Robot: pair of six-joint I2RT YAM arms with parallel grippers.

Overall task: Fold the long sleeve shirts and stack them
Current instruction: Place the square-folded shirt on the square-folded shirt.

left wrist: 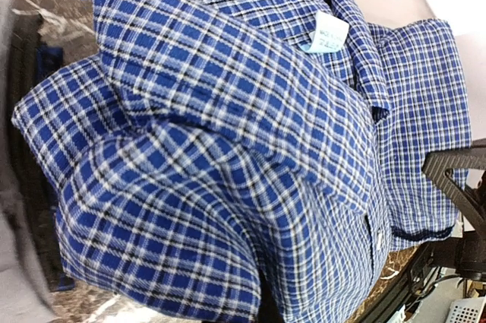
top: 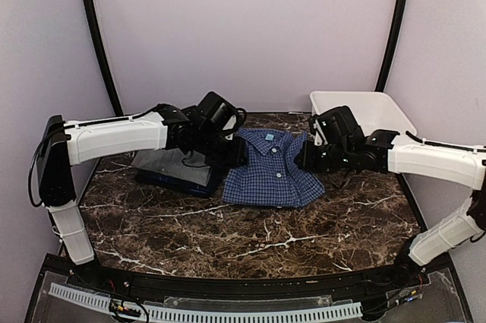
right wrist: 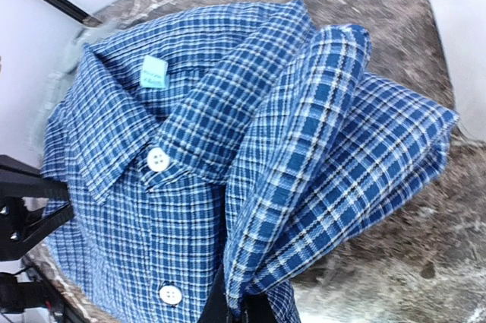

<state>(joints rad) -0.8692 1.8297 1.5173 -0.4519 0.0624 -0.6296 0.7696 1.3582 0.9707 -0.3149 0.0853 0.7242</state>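
Blue check shirt [top: 267, 167] (one) | grey shirt [top: 168, 162]: one | left fingers [top: 237, 157], right fingers [right wrist: 216, 311]: pinching blue check shirt

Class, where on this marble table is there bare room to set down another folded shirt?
Bare: the front strip of table between the blue shirt and the near edge. Crowded: the back row of grey shirt, blue shirt and white tub.

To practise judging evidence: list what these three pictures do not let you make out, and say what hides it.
Left gripper fingertips: top view, its own wrist covers them; left wrist view, the blue checked shirt buries them.
Right gripper fingertips: right wrist view, shirt fold and bottom edge hide them.
Collar label print: wrist views, too small, blurred.
Dark item under the grey shirt: top view, mostly covered.
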